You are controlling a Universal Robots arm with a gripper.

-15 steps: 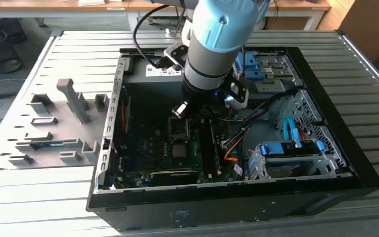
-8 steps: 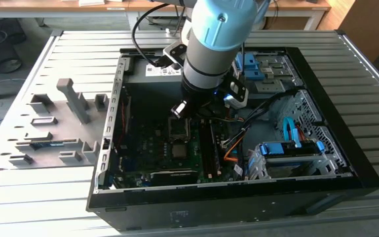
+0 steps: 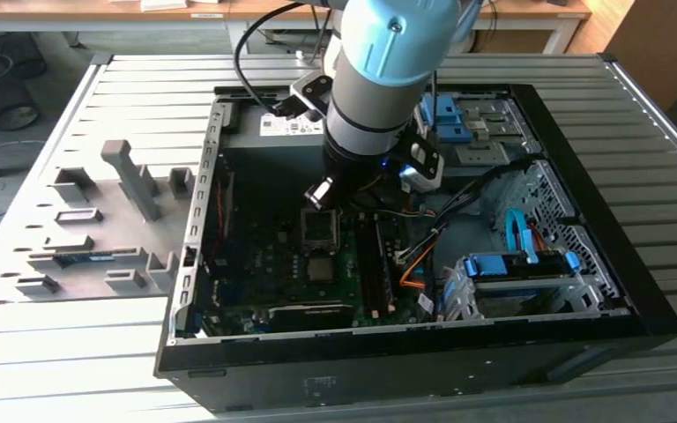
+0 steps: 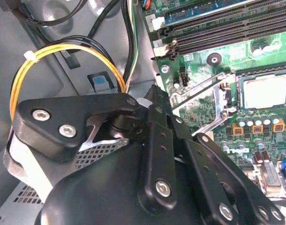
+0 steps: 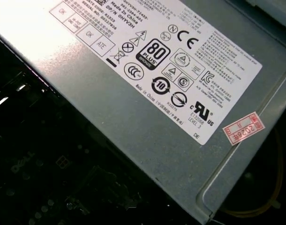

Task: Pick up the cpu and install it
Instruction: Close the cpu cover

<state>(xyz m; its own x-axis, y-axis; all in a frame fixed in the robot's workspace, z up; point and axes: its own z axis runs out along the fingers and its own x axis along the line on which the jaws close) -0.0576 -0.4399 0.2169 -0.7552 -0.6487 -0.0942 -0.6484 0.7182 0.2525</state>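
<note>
- cpu (image 4: 266, 90) sitting flat in the motherboard (image 4: 213, 28) socket, silvery face up, retention lever (image 4: 194, 89) and frame swung open beside it
- gripper (image 4: 154, 96) hovering just off the socket, holding nothing; the pincer is fully shut
- grey power supply (image 5: 147, 112) with white label (image 5: 152, 56) nearby, inside the open computer case (image 3: 621, 264)

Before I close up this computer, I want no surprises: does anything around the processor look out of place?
The chip sits flat and square on the green board, but the metal clamp frame beside it is swung open, not closed over the chip.
</note>
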